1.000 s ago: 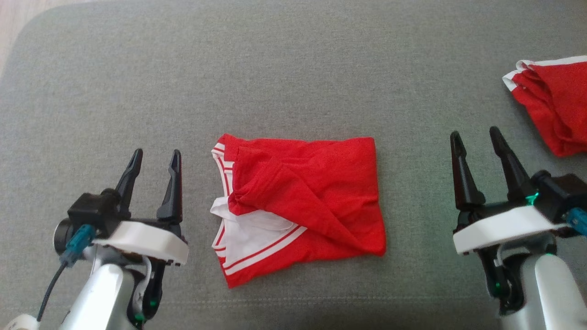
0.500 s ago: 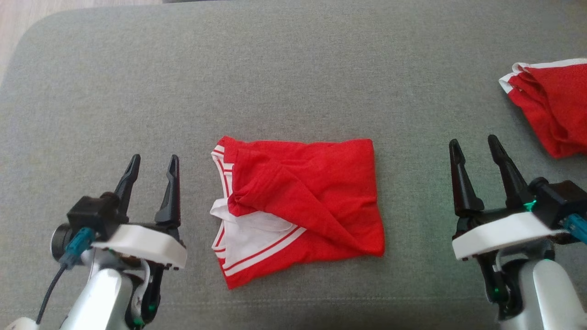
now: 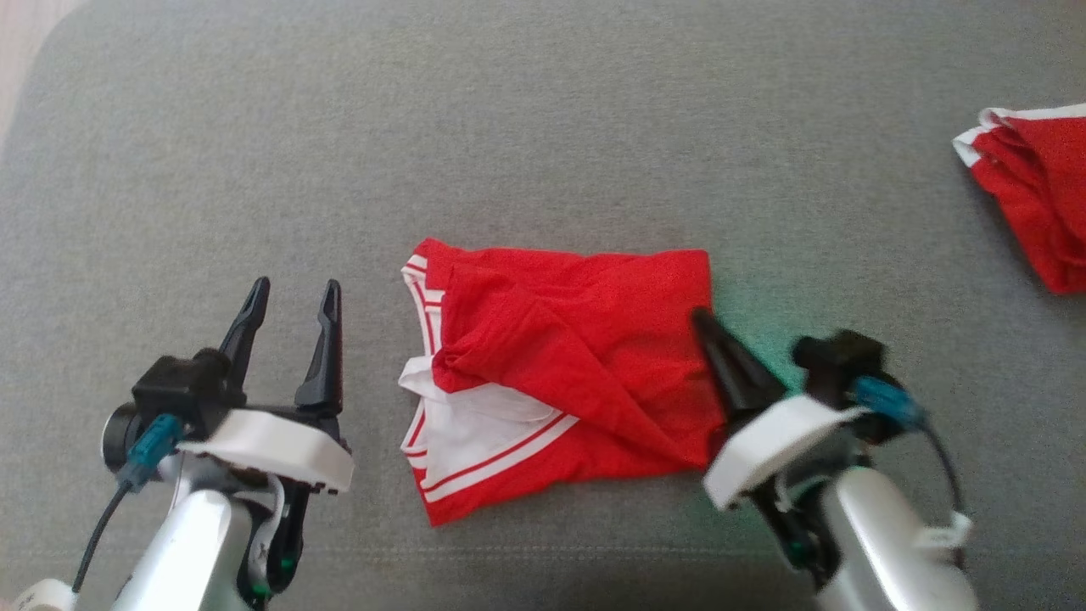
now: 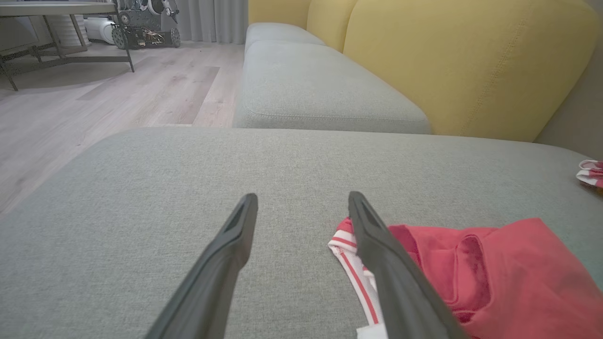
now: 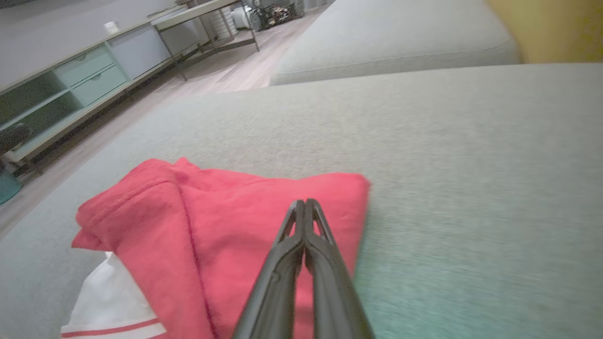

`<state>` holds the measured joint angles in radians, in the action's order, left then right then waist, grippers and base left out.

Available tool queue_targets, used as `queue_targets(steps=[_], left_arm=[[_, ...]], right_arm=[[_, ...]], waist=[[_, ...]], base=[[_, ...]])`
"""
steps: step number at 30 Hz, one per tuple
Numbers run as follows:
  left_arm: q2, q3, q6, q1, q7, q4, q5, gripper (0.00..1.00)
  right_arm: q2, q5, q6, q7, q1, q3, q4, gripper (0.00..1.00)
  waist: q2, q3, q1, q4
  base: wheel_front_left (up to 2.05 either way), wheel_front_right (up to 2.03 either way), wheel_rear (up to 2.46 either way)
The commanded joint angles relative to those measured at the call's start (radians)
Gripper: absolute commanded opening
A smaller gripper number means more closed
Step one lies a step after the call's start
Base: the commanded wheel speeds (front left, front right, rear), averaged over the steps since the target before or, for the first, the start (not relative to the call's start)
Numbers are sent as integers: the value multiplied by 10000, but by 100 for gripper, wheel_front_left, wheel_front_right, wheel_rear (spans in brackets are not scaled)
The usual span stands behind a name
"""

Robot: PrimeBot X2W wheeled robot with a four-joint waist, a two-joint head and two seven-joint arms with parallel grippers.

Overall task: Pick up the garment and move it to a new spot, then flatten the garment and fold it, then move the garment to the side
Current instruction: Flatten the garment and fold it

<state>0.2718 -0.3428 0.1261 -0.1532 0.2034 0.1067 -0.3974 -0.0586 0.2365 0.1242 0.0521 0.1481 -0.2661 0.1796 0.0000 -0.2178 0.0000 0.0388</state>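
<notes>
My right gripper point(image 5: 305, 202): fingers pressed together, nothing visibly pinched; garment point(image 5: 226, 221) edge beneath my tips; best pushed low, evenly.

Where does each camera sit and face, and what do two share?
Head view: from the head, down onto the grey cushion; left gripper and right gripper flank the red garment.
Left wrist view: left arm, along open fingers toward the yellow backrest.
Right wrist view: right arm, along shut fingers over the garment.
Shared: all show the garment.
</notes>
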Motion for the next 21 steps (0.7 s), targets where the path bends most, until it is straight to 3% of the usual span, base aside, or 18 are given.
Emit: queue_targets(steps=[1, 3, 10, 21], left_arm=[[193, 348, -33, -534, 92, -255, -14, 100], [134, 289, -91, -643, 150, -173, -28, 100], [26, 217, -161, -776, 284, 26, -53, 100], [-34, 150, -180, -804, 403, 148, -52, 100]], right_arm=[[70, 199, 65, -113, 580, -591, 17, 0], [78, 679, 65, -293, 1102, -1474, 965, 0], [81, 1688, 65, -690, 1884, -2694, 2712, 0], [82, 2751, 65, -774, 2089, -4595, 2598, 0]], waist=[[0, -83, 0, 118], [0, -182, 0, 286], [0, -346, 0, 640], [0, -351, 0, 734]], base=[[0, 0, 0], [0, 0, 0], [0, 0, 0], [0, 0, 0]])
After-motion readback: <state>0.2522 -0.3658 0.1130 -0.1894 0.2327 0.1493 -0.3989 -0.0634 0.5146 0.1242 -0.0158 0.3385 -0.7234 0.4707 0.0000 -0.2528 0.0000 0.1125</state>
